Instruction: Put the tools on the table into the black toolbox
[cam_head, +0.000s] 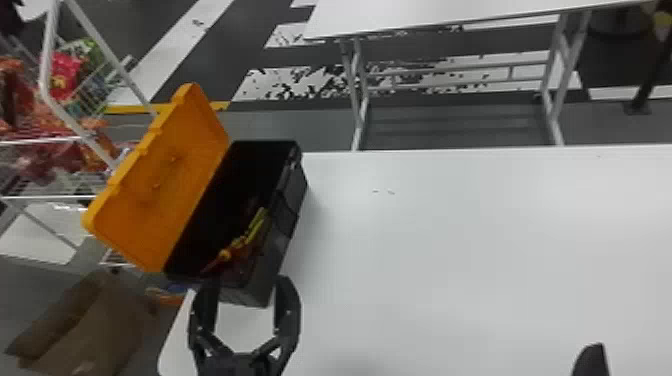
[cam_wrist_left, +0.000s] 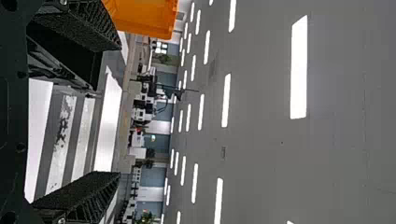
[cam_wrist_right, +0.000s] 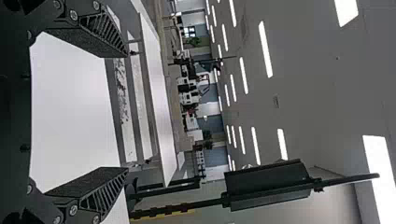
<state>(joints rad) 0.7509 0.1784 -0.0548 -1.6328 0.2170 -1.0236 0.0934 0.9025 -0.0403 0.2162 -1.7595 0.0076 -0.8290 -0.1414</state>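
The white worktop (cam_head: 450, 240) stretches rightward from my left claw (cam_head: 249, 285), which is spread wide. Just beyond it stands the black toolbox (cam_head: 281, 240), yellow-and-red tools (cam_head: 245, 240) inside; my right claw (cam_head: 591, 361), well apart, gapes too.

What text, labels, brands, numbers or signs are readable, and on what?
None readable.
Toolbox: no text I can make out.
Orange lid: same.
Tools inside the toolbox: too small to tell.
Red packet at the head view's left: any print too small to read.
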